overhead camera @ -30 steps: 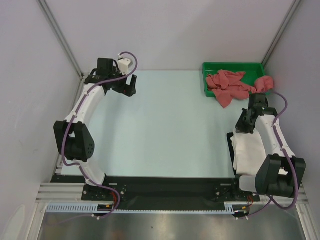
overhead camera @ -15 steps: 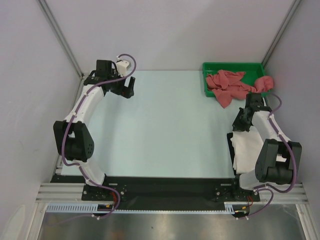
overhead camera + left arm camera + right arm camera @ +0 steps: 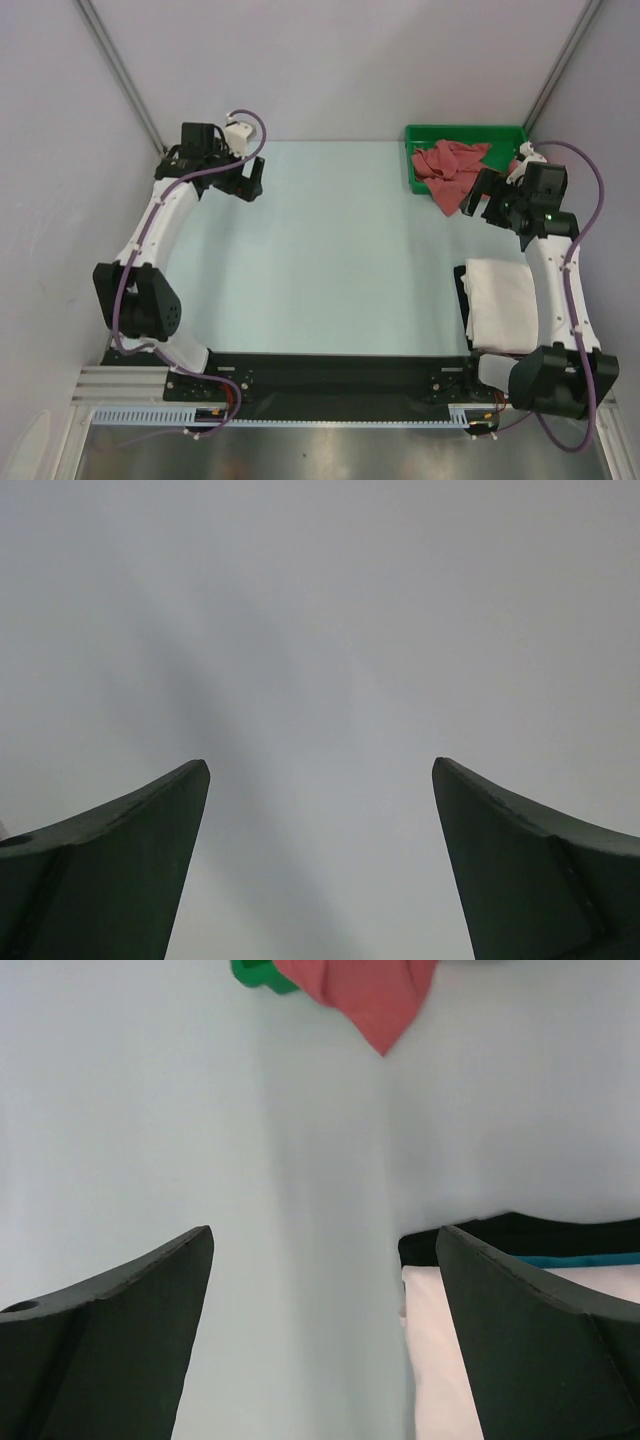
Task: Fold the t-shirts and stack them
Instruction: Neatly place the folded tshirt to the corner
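Crumpled dusty red t-shirts [image 3: 455,168] spill out of the green tray [image 3: 465,132] at the back right; one red tip [image 3: 372,1000] shows in the right wrist view. A folded white t-shirt [image 3: 500,300] lies on top of a stack at the near right, with a teal edge [image 3: 580,1259] and a dark layer [image 3: 520,1230] beneath it. My right gripper [image 3: 478,203] hangs open just in front of the red pile, and in its own view [image 3: 322,1235] nothing is between its fingers. My left gripper [image 3: 250,185] is open at the back left, over bare table [image 3: 320,765].
The pale table surface [image 3: 330,250] runs between the two arms. Grey walls with metal posts close in the back and both sides. The tray's corner [image 3: 255,972] sits at the top edge of the right wrist view.
My right gripper has left the white stack, swung back toward the tray and opened. The left arm has shifted slightly to the left.
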`<state>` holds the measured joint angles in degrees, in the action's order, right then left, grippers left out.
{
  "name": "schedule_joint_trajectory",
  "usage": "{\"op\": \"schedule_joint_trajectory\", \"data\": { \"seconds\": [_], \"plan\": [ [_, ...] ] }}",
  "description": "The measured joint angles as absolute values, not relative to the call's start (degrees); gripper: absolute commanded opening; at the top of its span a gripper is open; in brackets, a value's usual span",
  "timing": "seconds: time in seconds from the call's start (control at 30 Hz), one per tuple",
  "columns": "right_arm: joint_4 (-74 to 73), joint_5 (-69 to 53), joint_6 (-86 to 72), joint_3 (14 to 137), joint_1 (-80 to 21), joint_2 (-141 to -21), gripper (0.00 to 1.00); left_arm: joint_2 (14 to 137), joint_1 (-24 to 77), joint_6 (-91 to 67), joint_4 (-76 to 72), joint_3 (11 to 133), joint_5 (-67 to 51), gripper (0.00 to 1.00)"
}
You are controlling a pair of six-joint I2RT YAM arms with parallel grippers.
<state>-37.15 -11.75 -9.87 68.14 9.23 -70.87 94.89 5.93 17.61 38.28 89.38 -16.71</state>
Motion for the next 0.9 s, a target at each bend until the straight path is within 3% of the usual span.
{"op": "schedule_joint_trajectory", "data": {
  "seconds": [0.63,0.9],
  "plan": [
    [-32.1,-9.0,-9.4,58.0,9.2,-49.5,1.0,74.5,4.3,14.9,41.0,69.8,-15.2,1.0],
    [-30.5,-9.0,-9.8,55.6,9.2,-48.3,1.0,66.2,4.3,15.0,40.9,65.5,-13.3,1.0]
  ]
}}
